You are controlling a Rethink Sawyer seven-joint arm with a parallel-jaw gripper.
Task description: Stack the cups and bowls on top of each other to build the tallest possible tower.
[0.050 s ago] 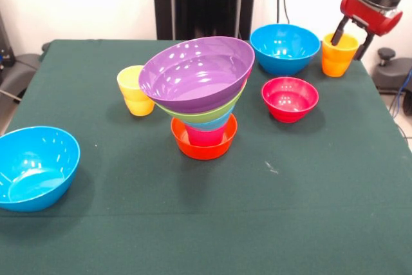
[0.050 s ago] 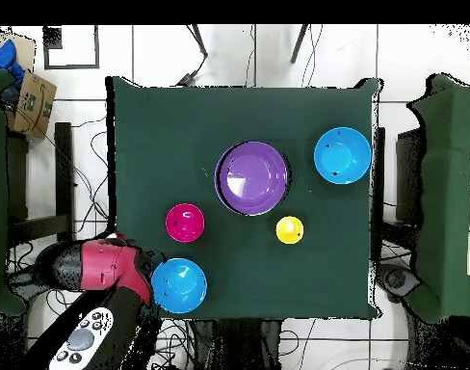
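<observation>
- A blue bowl (image 1: pixel 35 167) is sitting at the near left edge of the green table (image 1: pixel 309 204).
- A yellow cup (image 1: pixel 134 90) is standing just left of the tower (image 1: pixel 201 98).
- The tower is standing at the middle: an orange bowl (image 1: pixel 204 147) is carrying a pink cup, then light blue and lime green bowls, and a tilted purple bowl (image 1: pixel 196 72) is lying on top.
- A pink bowl (image 1: pixel 290 98) is sitting right of the tower.
- A second blue bowl (image 1: pixel 284 47) is sitting far right.
- The gripper (image 1: pixel 352 35) is standing open over the right wall of the orange cup (image 1: pixel 338 55) at the far right corner, one finger on each side of the rim.
</observation>
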